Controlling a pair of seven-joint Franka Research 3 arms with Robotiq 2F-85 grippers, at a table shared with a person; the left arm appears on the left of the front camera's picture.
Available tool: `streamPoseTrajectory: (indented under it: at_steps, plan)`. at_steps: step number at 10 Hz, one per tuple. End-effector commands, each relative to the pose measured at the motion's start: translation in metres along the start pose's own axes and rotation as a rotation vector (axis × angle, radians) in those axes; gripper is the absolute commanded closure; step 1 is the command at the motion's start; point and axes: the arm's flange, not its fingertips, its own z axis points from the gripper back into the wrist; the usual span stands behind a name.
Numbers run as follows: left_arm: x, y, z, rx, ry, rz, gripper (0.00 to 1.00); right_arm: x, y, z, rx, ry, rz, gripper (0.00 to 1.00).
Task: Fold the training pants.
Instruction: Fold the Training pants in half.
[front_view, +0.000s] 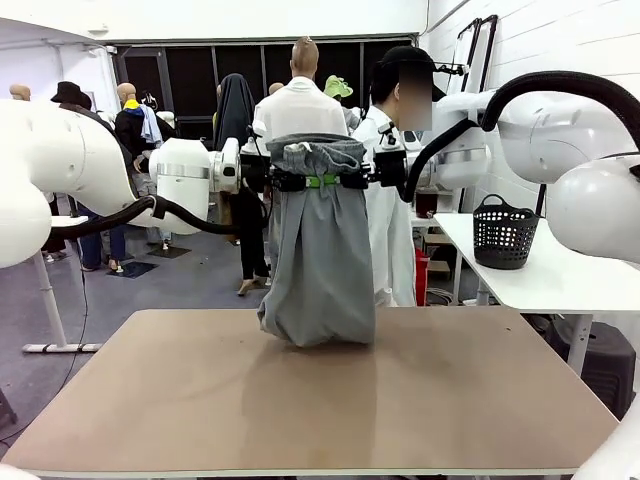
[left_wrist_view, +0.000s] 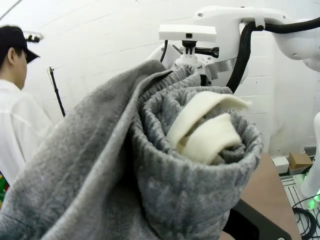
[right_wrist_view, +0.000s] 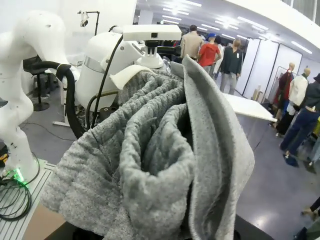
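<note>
The training pants (front_view: 320, 260) are light grey and hang bunched above the brown table (front_view: 300, 400), with their lower end resting crumpled on the tabletop. Both grippers meet at the gathered waistband high over the table's far side. My left gripper (front_view: 298, 181) comes in from the left and is shut on the waistband. My right gripper (front_view: 342, 181) is shut on it from the right, close beside the other. In the left wrist view the grey fabric (left_wrist_view: 125, 165) with a cream drawstring (left_wrist_view: 205, 130) covers the fingers. Folds of the pants (right_wrist_view: 150, 165) hide the fingers in the right wrist view too.
A person in a white shirt (front_view: 388, 215) stands just behind the hanging pants at the far side. A black basket (front_view: 504, 232) sits on a white side table (front_view: 540, 275) to the right. Bare tabletop stretches in front of the pants.
</note>
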Motion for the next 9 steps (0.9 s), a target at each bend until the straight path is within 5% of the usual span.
streamPoseTrajectory:
  at_steps: [1,4,9]
  plan:
    - [-0.023,-0.001,-0.020,-0.019,-0.020,0.005,1.00,-0.018,0.026,-0.023,0.053,-0.025,-0.012,1.00]
    - [-0.052,-0.031,-0.017,-0.064,-0.021,0.053,1.00,-0.045,0.053,-0.016,0.059,-0.019,-0.068,1.00]
    - [-0.107,-0.107,-0.001,-0.146,-0.032,0.322,1.00,-0.097,0.119,-0.003,0.018,-0.033,-0.305,1.00]
